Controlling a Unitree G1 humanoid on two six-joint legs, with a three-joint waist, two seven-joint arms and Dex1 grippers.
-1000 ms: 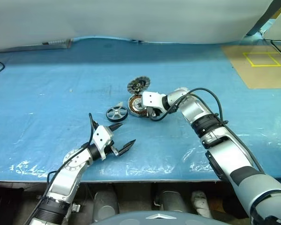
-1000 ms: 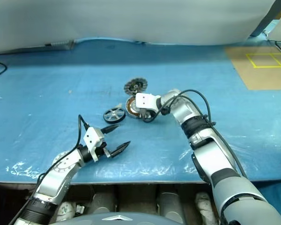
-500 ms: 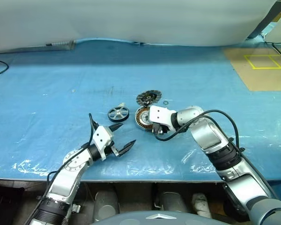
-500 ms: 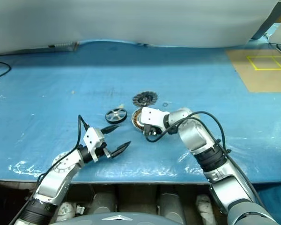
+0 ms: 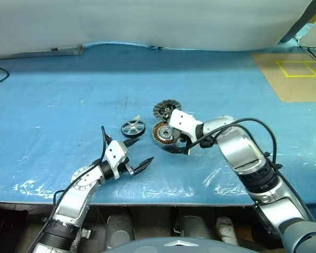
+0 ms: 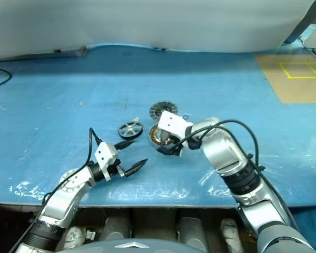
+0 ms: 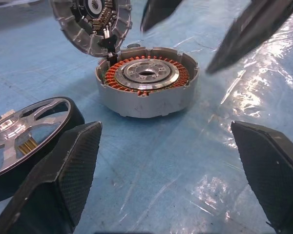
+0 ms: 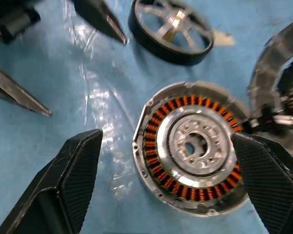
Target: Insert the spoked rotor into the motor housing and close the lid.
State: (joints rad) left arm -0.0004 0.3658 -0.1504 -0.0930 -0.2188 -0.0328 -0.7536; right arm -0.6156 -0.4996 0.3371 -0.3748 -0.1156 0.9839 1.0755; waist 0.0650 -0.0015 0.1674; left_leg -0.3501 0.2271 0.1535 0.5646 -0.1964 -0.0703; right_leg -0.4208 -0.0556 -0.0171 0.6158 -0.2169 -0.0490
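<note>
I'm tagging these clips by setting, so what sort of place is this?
Probably a robotics test bench: a table under a blue plastic sheet, loose motor parts like the motor housing, and yellow tape markings on a brown board.

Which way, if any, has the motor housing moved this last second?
Yes. The motor housing slid rightward and nearer the robot, widening its gap from the spoked rotor, which stayed put.

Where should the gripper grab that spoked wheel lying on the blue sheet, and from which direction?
Take the spoked rotor by its dark outer rim, one finger on each opposite side, coming down from above. It lies flat on the blue sheet, so its sides are low and the spokes too thin to pinch. The left gripper, open and nearest it, looks best placed.
</note>
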